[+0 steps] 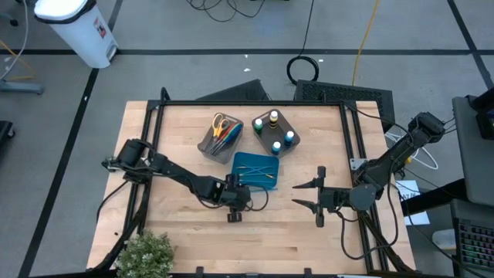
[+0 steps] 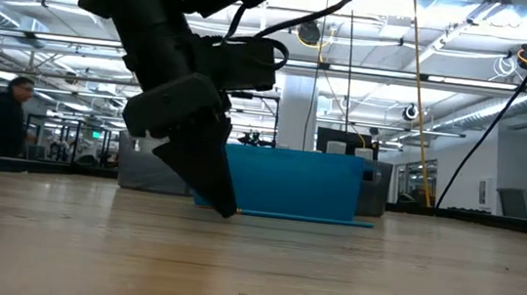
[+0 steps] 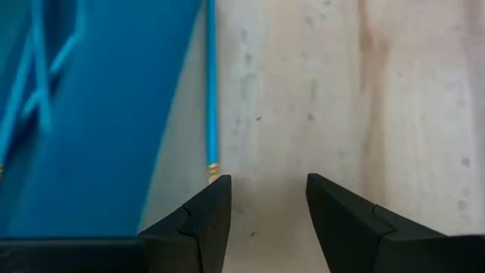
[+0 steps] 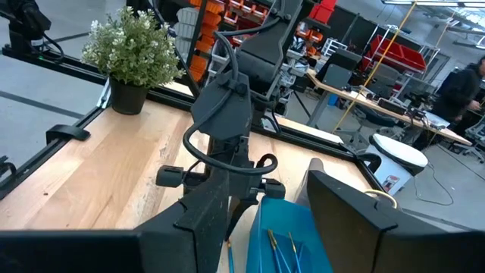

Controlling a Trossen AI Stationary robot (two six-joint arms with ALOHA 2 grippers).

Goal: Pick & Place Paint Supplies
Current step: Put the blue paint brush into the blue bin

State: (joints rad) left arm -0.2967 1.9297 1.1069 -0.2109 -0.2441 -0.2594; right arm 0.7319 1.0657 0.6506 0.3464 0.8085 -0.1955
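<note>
Clearly the left gripper (image 3: 261,199), fingers apart and empty, sits low beside the thin blue brush (image 3: 211,83) lying on the pale wooden table (image 1: 177,139) against the teal rectangular tray's (image 1: 245,162) edge; closing now might miss or pin the handle. The right gripper (image 1: 309,194), also parted, waits near the table's right edge. An open workshop lies beyond.

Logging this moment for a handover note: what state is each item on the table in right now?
left hand: open, empty, low over the table beside the tray
right hand: open, empty, off to the tray's side
blue brush: lying on the table along the tray's edge
teal tray: holds thin brushes
paint bottles: upright in bin
scissors: in other bin
</note>
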